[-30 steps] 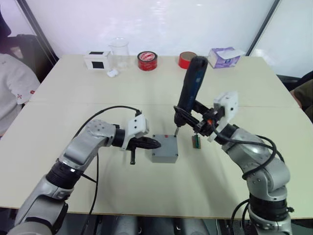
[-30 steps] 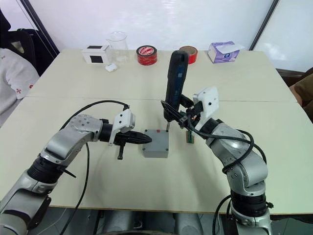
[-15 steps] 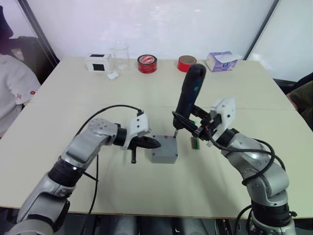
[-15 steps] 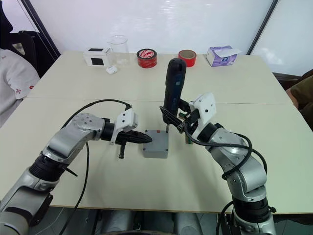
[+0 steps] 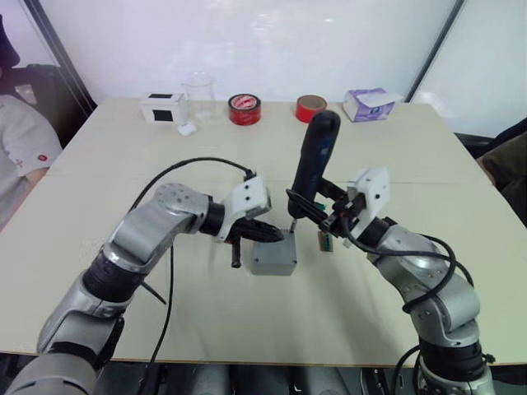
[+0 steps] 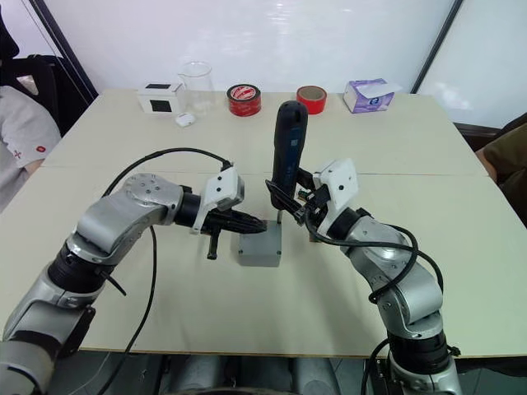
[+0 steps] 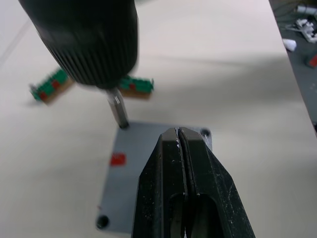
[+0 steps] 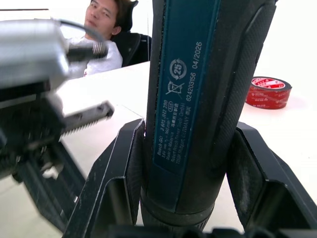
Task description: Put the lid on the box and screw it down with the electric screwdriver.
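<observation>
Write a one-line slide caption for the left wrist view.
Left tool, fingers shut, over the lid while the electric screwdriver bit meets a corner screw hole.

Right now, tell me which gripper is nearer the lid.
Left. The left gripper, fingers shut, rests over the lid on the box. The right gripper sits up beside it, shut on the electric screwdriver, whose bit meets a lid corner.

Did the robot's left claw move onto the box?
No. The left gripper was already over the box's lid and has risen a little, toward the screwdriver.
</observation>
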### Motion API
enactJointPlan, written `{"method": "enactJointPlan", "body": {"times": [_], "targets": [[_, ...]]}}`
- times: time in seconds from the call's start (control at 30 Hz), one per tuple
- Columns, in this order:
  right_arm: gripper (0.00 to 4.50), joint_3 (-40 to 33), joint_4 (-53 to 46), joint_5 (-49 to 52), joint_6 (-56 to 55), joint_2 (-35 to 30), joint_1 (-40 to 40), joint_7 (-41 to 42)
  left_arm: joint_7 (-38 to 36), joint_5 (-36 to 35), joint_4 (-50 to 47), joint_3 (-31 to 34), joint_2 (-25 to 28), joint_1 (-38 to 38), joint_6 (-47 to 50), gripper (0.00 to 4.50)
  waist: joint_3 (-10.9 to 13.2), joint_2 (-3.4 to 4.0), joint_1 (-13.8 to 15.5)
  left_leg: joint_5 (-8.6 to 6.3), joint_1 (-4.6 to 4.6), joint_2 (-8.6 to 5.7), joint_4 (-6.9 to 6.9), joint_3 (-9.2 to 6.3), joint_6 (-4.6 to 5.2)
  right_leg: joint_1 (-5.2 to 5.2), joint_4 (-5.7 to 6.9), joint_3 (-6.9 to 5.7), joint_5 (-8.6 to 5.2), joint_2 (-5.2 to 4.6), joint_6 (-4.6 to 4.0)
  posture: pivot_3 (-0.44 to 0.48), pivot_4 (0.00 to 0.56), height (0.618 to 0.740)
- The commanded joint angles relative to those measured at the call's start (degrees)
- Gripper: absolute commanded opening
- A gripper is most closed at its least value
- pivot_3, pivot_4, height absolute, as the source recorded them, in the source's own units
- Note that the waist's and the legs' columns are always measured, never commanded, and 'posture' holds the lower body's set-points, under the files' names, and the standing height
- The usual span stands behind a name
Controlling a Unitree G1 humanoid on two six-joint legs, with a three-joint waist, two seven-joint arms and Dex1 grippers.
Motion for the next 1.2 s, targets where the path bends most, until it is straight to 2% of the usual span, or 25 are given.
{"method": "enactJointPlan", "body": {"times": [0.03, 0.3, 0.63, 1.2], "targets": [[1.83, 2.9, 3.7, 0.3, 3.4, 0.4, 2.1, 0.0, 0.3, 0.2, -0.7, 0.7, 0.3, 0.7, -1.8, 0.0, 0.0, 0.0, 0.1, 0.0, 0.0, 0.0, 0.0, 0.0, 0.0, 0.0, 0.0, 0.0, 0.0, 0.0, 0.0, 0.0, 0.15, 0.74], [1.83, 1.6, 2.2, 2.4, 3.4, 1.0, 1.2, -0.3, 1.2, 5.2, 4.5, -2.4, 0.1, 3.6, -8.0, 0.0, 0.0, -0.02, 0.1, 0.0, -0.03, 0.0, -0.02, 0.01, 0.0, -0.05, -0.01, 0.0, -0.02, -0.01, -0.04, 0.0, 0.15, 0.74], [1.83, 1.4, 1.1, 3.4, 3.9, -0.2, 1.0, 0.0, 1.2, 8.2, 7.7, -3.9, -0.7, 8.0, -14.0, 0.0, -0.1, -0.06, 0.0, 0.0, -0.03, 0.01, -0.03, 0.01, 0.0, -0.05, -0.01, 0.0, -0.1, -0.03, -0.18, 0.0, 0.15, 0.74], [1.83, 2.0, 1.5, 3.2, 4.0, -1.9, 0.2, 0.3, 0.2, 9.1, 11.4, -4.0, -0.7, 9.5, -18.2, 0.0, -0.4, -0.29, 0.0, -0.01, 0.0, 0.06, -0.06, 0.0, 0.01, -0.05, -0.01, -0.01, -0.16, -0.03, -0.28, 0.0, 0.15, 0.74]]}}
